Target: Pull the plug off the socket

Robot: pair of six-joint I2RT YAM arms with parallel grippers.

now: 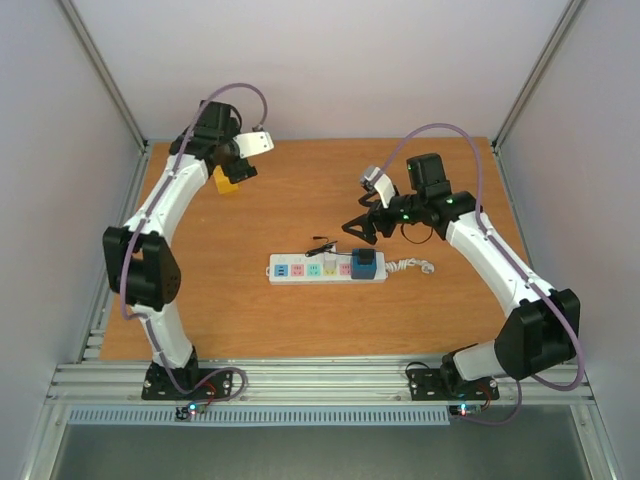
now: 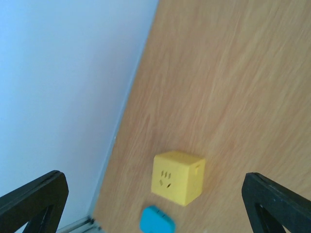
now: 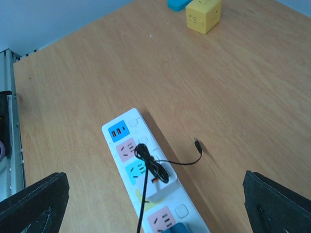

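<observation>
**Both jaws open, plug not yet pulled from power strip**

Left jaws were spread wide, gripping nothing, with a black fingertip at each lower corner of the left wrist view. A yellow cube adapter sat on the wooden surface ahead of them, roughly centred between the fingers and not touching either one. A small blue piece lay just nearer to the jaws than the cube, beside it.

Right jaws were also wide open and empty, fingertips well apart. The white power strip ran lengthwise between them, below and ahead, with no contact. A white plug was seated in the strip about midway between the fingers. Its thin black cable was bunched on top and trailed off onto the surface toward the right finger. A blue cube adapter sat on the strip's end closest to the right jaws. The strip's white cord lay coiled past that end.
</observation>
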